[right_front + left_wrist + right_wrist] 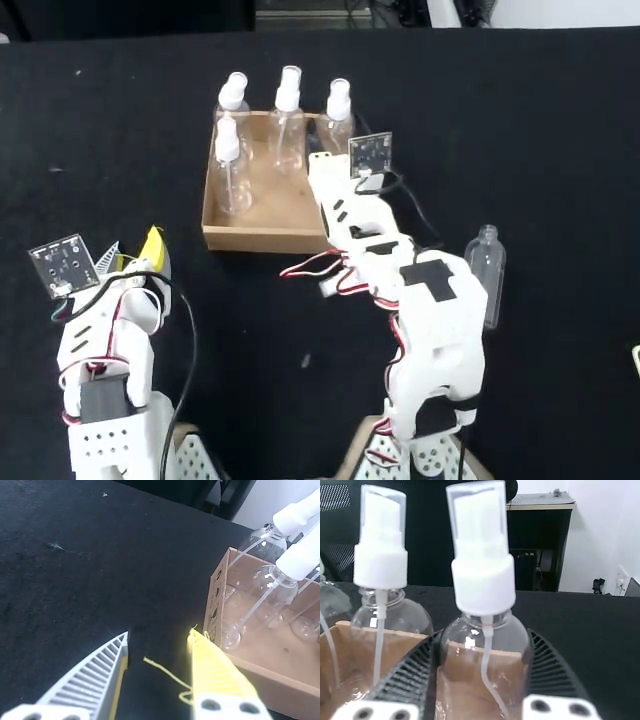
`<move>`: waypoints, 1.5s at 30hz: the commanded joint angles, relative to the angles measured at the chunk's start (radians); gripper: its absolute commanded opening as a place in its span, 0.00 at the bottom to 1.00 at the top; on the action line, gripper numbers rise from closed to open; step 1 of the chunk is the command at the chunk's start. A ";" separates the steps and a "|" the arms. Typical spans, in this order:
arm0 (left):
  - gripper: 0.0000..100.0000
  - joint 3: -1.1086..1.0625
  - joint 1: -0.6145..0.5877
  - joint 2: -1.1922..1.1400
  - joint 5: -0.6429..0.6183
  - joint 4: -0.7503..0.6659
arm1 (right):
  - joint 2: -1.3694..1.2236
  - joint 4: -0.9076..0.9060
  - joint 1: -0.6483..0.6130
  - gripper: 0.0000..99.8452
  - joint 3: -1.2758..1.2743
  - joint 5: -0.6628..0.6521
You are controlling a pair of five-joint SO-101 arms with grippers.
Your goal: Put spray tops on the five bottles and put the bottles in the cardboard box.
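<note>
Releases capped bottle (481,570) upright from right gripper (483,641) at cardboard box (262,238) corner, to stand it inside, with left gripper (159,633) parted, empty.

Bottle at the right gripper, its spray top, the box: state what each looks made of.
Bottle: clear, glossy, likely plastic, since the dip tube shows through. Spray top: opaque white, smooth, apparently plastic. Box: brown matte cardboard, with a raw cut edge.

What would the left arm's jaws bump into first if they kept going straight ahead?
Most likely the bare black table: the left gripper, jaws open, points at open cloth. The cardboard box sits just off to the yellow jaw's side; depth is unclear, so that jaw might graze its wall.
</note>
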State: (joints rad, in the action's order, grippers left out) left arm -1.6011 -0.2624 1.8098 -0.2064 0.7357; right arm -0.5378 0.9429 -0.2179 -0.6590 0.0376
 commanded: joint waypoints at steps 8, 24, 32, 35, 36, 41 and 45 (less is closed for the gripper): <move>0.17 0.012 -0.010 0.015 0.008 -0.020 | 0.010 -0.008 0.000 0.23 0.039 -0.014; 0.17 0.016 -0.005 0.015 0.008 -0.020 | 0.050 -0.002 -0.012 0.23 -0.021 -0.015; 0.17 0.015 -0.004 0.015 0.008 -0.021 | 0.064 0.060 -0.015 0.23 -0.067 -0.015; 0.17 0.015 -0.004 0.015 0.008 -0.021 | 0.076 0.051 -0.015 0.23 -0.081 -0.015; 0.17 0.016 -0.004 0.015 0.008 -0.021 | 0.079 0.048 -0.014 0.23 -0.081 -0.015; 0.17 0.015 -0.004 0.015 0.008 -0.021 | 0.079 0.049 -0.014 0.23 -0.081 -0.015; 0.17 0.013 -0.004 0.015 0.008 -0.021 | 0.079 0.055 -0.015 0.23 -0.082 -0.015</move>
State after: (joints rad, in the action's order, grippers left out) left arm -1.6011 -0.2624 1.8098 -0.2064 0.7357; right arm -0.5224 0.9782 -0.2256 -0.7388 0.0315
